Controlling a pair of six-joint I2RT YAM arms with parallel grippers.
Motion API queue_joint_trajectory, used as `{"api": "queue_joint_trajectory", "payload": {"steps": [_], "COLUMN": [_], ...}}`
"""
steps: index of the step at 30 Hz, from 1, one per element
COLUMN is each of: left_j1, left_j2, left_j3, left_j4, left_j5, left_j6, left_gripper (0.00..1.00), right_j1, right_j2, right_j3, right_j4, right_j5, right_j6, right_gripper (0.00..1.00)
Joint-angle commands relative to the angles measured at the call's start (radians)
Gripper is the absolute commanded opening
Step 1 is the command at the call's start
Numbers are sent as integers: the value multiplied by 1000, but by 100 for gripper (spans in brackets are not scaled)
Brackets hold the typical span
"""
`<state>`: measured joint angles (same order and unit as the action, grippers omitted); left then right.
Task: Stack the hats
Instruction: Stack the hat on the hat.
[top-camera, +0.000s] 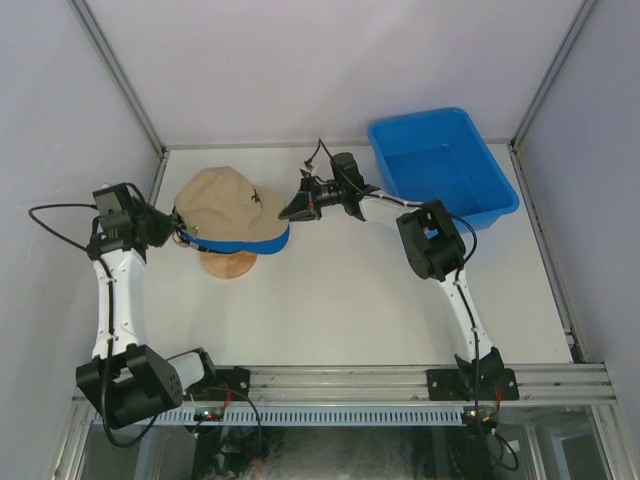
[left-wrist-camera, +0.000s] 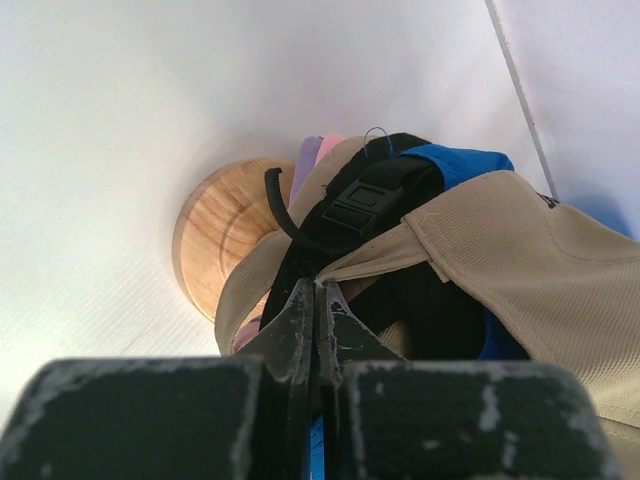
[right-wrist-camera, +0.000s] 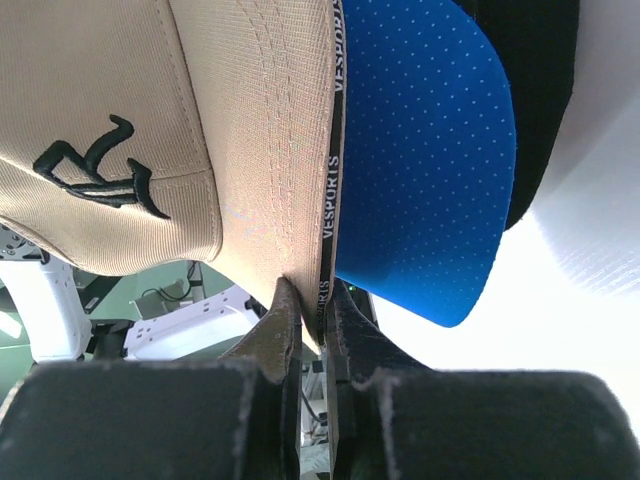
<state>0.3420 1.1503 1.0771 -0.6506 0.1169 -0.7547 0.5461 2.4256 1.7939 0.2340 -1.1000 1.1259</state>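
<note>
The tan cap (top-camera: 228, 205) sits atop the other hats (top-camera: 272, 242) on the wooden stand (top-camera: 228, 265) near the table's (top-camera: 380, 300) back-left corner, lying left to right between the left gripper (top-camera: 172, 228), clamped on its rear edge, and the right gripper (top-camera: 290, 212), pinching its brim.

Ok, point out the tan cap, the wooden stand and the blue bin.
tan cap (top-camera: 225, 205), top view, on its crown.
wooden stand (top-camera: 228, 265), top view, on its exposed base.
blue bin (top-camera: 440, 170), top view, on its bare floor.
</note>
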Motion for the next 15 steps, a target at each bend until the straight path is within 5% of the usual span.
{"api": "queue_joint_trajectory", "payload": {"steps": [1,9,15], "left_j1": [4,8,25], "left_j2": [34,54,11], "left_j3": [-52,-66,-1], "left_j4": [-139,-147,-169], "left_j5": [-68,-54,-47], "left_j6": [68,78,78], "left_gripper": [0,0,0], "right_j1": [21,28,27], "right_j2": [52,67,10], "right_j3": [-27,-25,-38], "right_j4": [-235,-313,-223], "right_j5": [117,148,114], "right_j6": [-156,-196,-114], "right_gripper": [0,0,0]}}
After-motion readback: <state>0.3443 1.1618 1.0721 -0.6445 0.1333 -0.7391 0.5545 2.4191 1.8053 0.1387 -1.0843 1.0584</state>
